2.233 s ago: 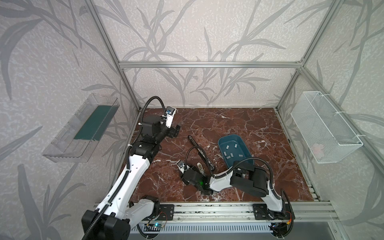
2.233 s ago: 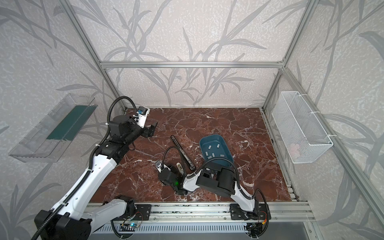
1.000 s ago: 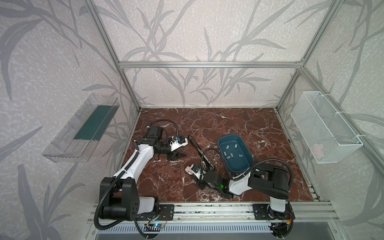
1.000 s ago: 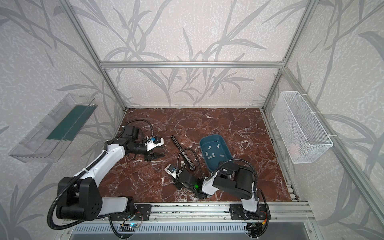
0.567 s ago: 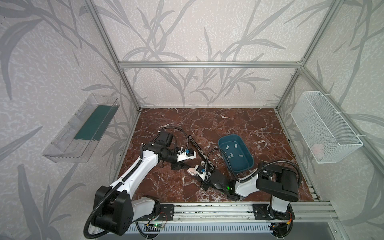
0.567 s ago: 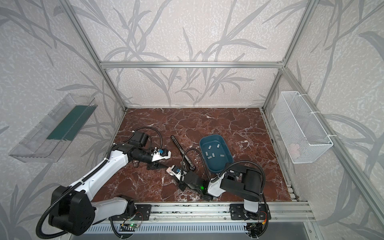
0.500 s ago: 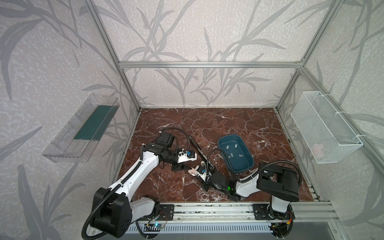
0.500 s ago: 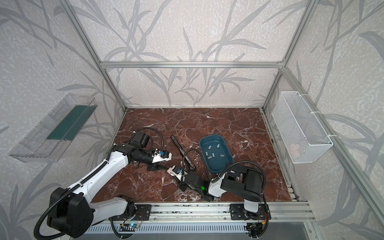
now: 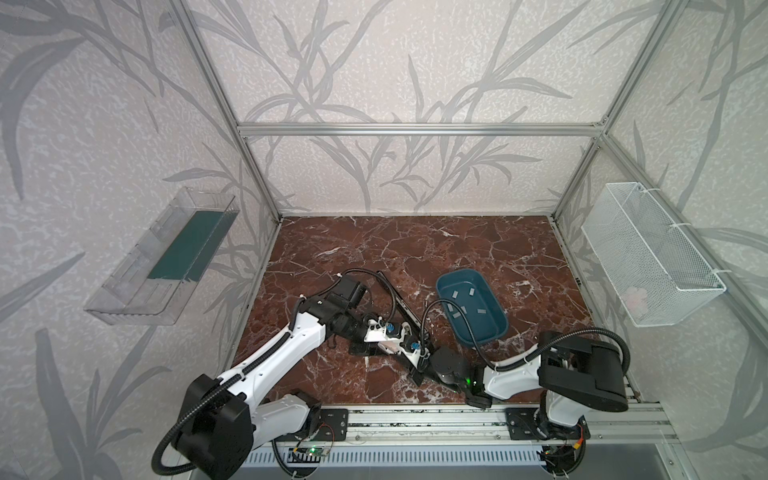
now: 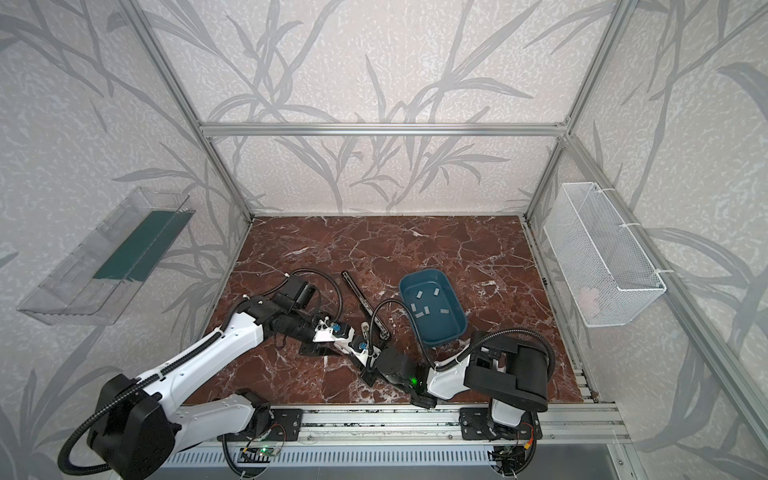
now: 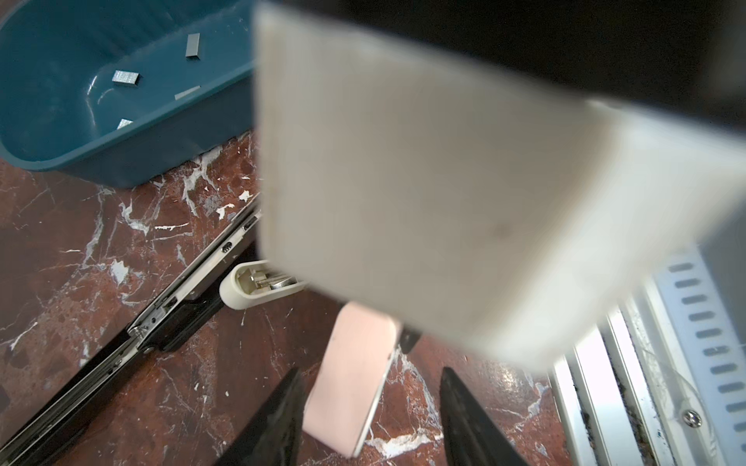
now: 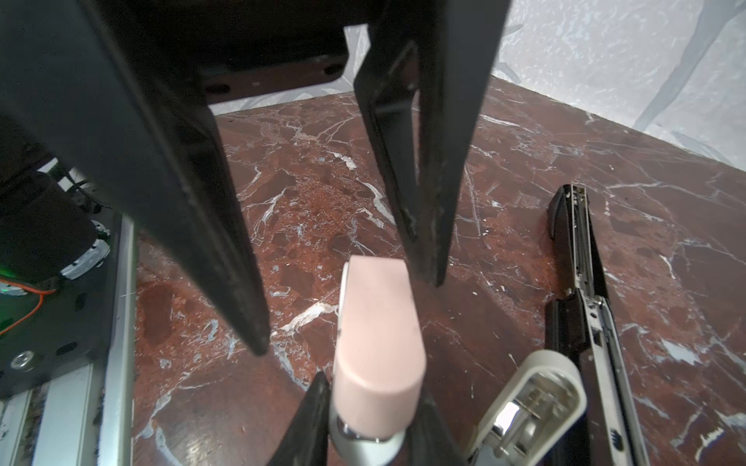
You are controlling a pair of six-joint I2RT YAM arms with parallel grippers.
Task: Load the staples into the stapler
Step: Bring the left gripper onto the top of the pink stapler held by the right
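My right gripper [image 12: 373, 387] is shut on the near end of a small pink stapler [image 12: 379, 347], low over the front of the table. My left gripper [image 11: 370, 371] is open, and its black fingers [image 12: 226, 258] straddle the stapler's far end [image 11: 351, 379]. One finger is close beside it and the other stands well apart. In both top views the two grippers meet nose to nose [image 9: 419, 369] [image 10: 370, 373]. The staples [image 9: 455, 294] [image 10: 419, 294] [image 11: 126, 78] lie as several grey strips in the blue tray [image 9: 488, 320].
A long black stapler [image 9: 399, 299] [image 12: 585, 282] lies opened flat between the grippers and the tray. A white stapler [image 11: 250, 286] [image 12: 537, 387], open, sits beside it. The rail [image 9: 415, 415] runs along the front edge. A wire basket [image 9: 648, 257] hangs on the right wall.
My left arm has swung from the back left, down and to the right, until its fingers flank the pink stapler. My right gripper has shifted slightly right with the stapler.
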